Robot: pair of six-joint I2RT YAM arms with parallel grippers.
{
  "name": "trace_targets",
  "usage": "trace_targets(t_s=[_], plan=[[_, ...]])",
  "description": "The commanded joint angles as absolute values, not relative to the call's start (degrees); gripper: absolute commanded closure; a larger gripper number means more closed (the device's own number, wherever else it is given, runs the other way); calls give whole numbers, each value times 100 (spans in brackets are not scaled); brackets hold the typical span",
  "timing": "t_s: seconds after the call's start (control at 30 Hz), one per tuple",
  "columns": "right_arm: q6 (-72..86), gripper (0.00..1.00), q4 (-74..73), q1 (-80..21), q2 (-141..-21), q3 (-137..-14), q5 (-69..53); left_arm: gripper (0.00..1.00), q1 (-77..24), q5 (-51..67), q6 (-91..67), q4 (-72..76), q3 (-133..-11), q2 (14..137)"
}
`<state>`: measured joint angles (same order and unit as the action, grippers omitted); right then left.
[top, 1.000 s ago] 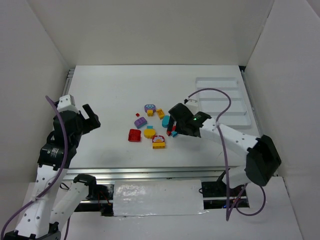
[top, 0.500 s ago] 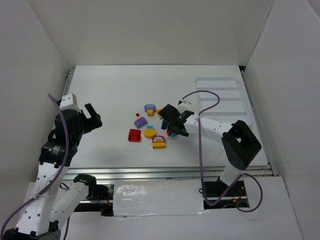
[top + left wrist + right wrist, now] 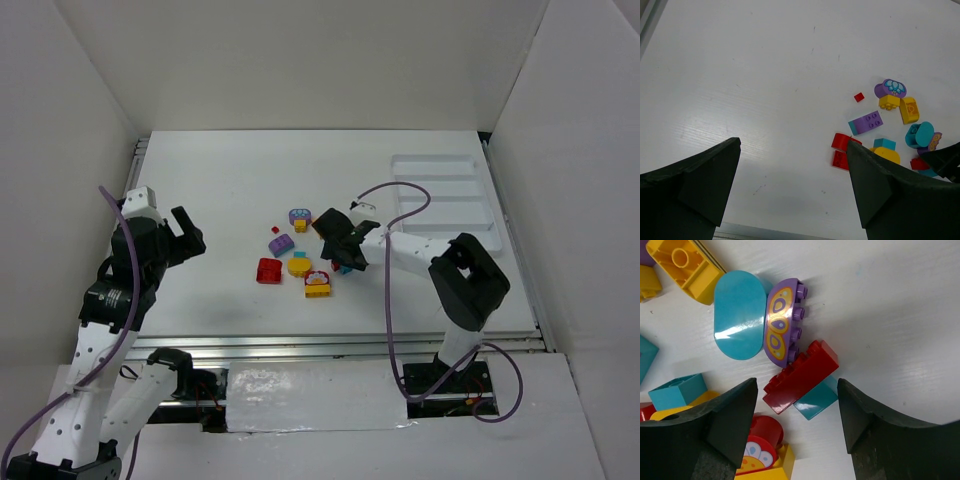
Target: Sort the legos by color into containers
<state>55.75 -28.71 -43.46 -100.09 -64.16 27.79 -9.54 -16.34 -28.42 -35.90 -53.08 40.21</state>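
Note:
The legos lie in a loose cluster mid-table: a red brick [image 3: 268,271], a purple brick [image 3: 281,243], a round yellow brick [image 3: 299,266] and others. My right gripper [image 3: 338,250] is low over the cluster's right edge. In the right wrist view its jaws [image 3: 796,386] stand open either side of a long red brick [image 3: 800,374], which lies on a teal brick [image 3: 815,401], with a gap on both sides. A purple butterfly brick [image 3: 781,322] and a teal oval brick [image 3: 738,314] lie just beyond. The white tray of containers [image 3: 440,168] is at the far right. My left gripper [image 3: 192,232] is open and empty, left of the cluster.
In the left wrist view my left gripper [image 3: 792,145] hangs over bare table, with the cluster off to its right. A yellow brick with a red flower top [image 3: 757,460] lies by my right gripper's left finger. White walls enclose the table on three sides.
My right gripper has slid left onto the cluster's right edge, and its jaws have narrowed around the long red brick. The left arm has barely shifted.

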Motion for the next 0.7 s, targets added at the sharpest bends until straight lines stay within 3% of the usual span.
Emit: trace_targets(t_s=[0.0, 0.37, 0.47, 0.6, 0.67], plan=[[5572, 28, -2611, -4298, -10160, -6328, 2707, 1, -984, -1600, -2698, -3349, -5291, 3973], [5485, 31, -2549, -4219, -10257, -6117, 2531, 0, -984, -1591, -2698, -3349, -5291, 3964], [5362, 41, -2488, -4175, -10275, -6065, 2435, 1, -976, -1582, -2689, -3349, -5282, 3964], [5090, 71, -2338, -4175, -10161, -5942, 2364, 0, -984, -1565, -2689, -3340, -5282, 3973], [4957, 71, -2329, -4184, -10047, -5924, 2382, 1, -984, -1556, -2689, -3340, -5282, 3999]])
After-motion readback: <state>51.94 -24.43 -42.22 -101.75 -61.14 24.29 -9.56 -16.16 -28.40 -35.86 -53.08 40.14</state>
